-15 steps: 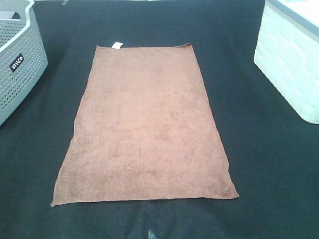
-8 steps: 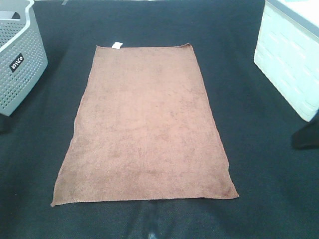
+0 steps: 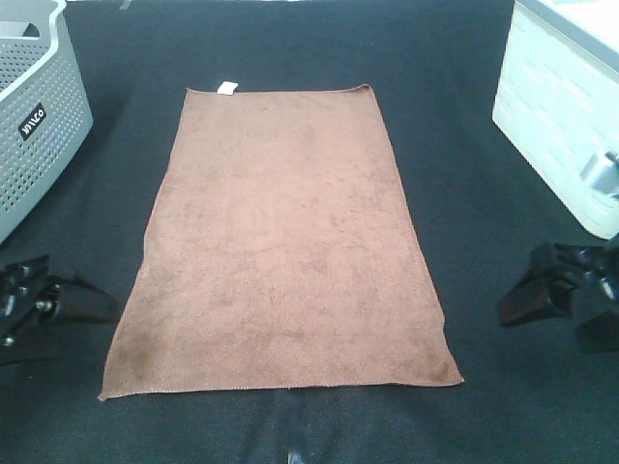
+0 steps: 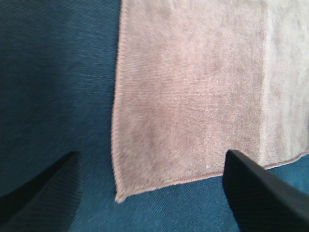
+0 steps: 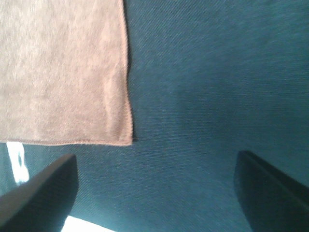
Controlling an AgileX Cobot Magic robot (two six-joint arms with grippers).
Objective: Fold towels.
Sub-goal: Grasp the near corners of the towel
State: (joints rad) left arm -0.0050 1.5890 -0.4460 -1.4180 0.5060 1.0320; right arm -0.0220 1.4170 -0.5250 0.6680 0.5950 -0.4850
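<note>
A brown towel (image 3: 280, 242) lies spread flat on the black table cover, long side running away from me, with a small white tag (image 3: 228, 88) at its far edge. My left gripper (image 3: 82, 314) hovers just left of the towel's near left corner, open and empty. In the left wrist view that corner (image 4: 118, 197) shows between the spread fingers of the gripper (image 4: 152, 159). My right gripper (image 3: 542, 324) stands open to the right of the near right corner, apart from it. The right wrist view has this corner (image 5: 129, 141) just ahead of the gap between the open fingers.
A grey perforated basket (image 3: 39, 116) stands at the far left and a white bin (image 3: 566, 116) at the far right. Black table cover (image 3: 464, 97) surrounds the towel on all sides.
Both arms have come into view from the sides, the left toward the towel's near left corner and the right toward its near right corner. The towel has not moved.
</note>
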